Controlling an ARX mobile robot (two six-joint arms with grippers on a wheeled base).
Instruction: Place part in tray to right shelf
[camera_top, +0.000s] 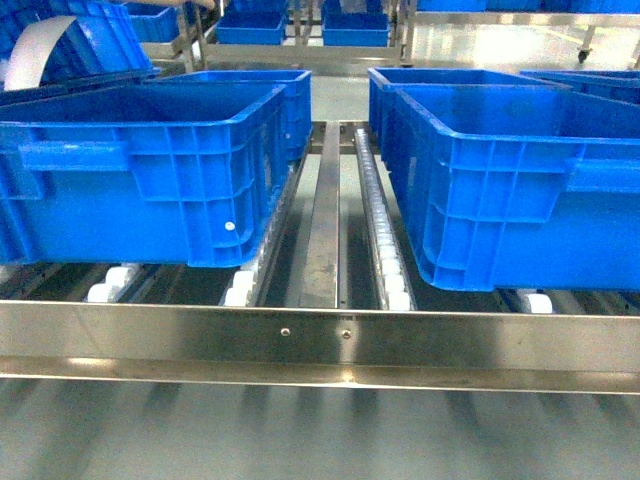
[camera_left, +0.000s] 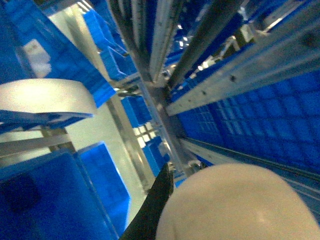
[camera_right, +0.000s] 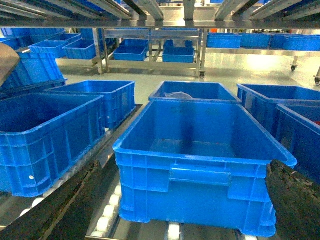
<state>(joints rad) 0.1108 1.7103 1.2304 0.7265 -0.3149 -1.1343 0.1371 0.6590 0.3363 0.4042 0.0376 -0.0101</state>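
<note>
The part is in view. A pale curved thing shows at the head view's top left, above a crate. In the left wrist view the rounded cream part fills the bottom right, pressed against one black finger. My left gripper is shut on it, and a separate pale thing curves at the left. My right gripper is open, its two dark fingers wide apart with nothing between them. It faces a blue crate on the right shelf.
Two large blue crates stand on white roller tracks behind the steel front rail. A steel divider runs between them. More crates and steel racks stand farther back across a pale floor.
</note>
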